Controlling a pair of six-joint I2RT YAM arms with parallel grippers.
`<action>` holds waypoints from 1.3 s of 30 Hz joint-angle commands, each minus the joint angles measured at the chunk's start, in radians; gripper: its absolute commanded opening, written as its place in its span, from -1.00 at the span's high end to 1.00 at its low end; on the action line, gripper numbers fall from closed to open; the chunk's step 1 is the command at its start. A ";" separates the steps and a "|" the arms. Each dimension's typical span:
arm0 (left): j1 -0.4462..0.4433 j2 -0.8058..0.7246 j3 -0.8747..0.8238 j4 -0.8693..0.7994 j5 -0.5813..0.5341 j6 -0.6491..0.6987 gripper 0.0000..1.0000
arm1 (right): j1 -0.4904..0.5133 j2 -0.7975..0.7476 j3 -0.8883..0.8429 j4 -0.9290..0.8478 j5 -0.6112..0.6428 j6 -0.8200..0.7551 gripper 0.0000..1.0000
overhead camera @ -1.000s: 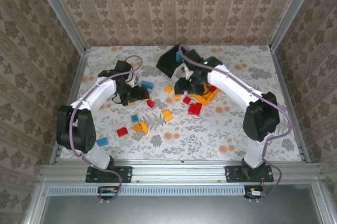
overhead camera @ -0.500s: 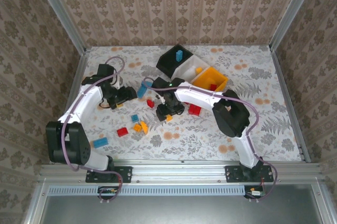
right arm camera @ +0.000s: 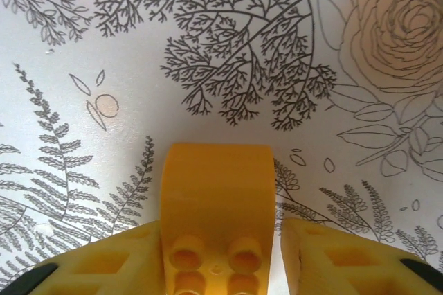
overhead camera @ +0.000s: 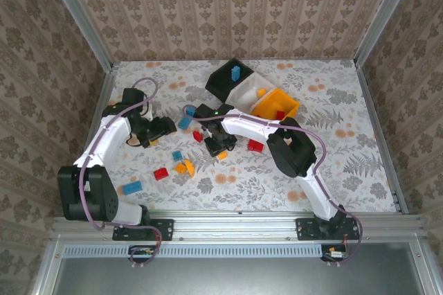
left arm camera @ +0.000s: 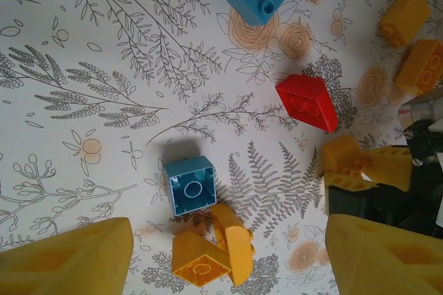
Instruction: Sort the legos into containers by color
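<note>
— What has changed just now?

— A second ago my right gripper [right arm camera: 221, 241] was higher up over the bench. Now it is down in the middle of the bench [overhead camera: 346, 163], with its jaws apart on both sides of an orange-yellow brick [right arm camera: 214, 184] and a thin gap on one side. I think a new pick begins, and the white bin [overhead camera: 243, 95] already holds this colour. My left gripper [overhead camera: 158, 131] moved slightly left. Its jaws are apart and empty over loose legos [left arm camera: 303, 102].

— Any writing?

— None that I can read.
</note>
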 commanded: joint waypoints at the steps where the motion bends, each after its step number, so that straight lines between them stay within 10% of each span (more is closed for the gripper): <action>1: 0.006 -0.018 -0.012 -0.011 0.023 -0.007 -0.49 | 0.005 -0.012 0.017 -0.022 0.033 -0.012 0.16; 15: 0.006 0.021 0.010 0.012 0.032 0.003 -0.49 | -0.346 -0.325 -0.003 0.164 -0.273 0.349 0.29; 39: 0.006 0.054 0.060 -0.051 0.023 0.041 -0.49 | -0.506 0.225 0.598 -0.067 -0.108 0.275 0.15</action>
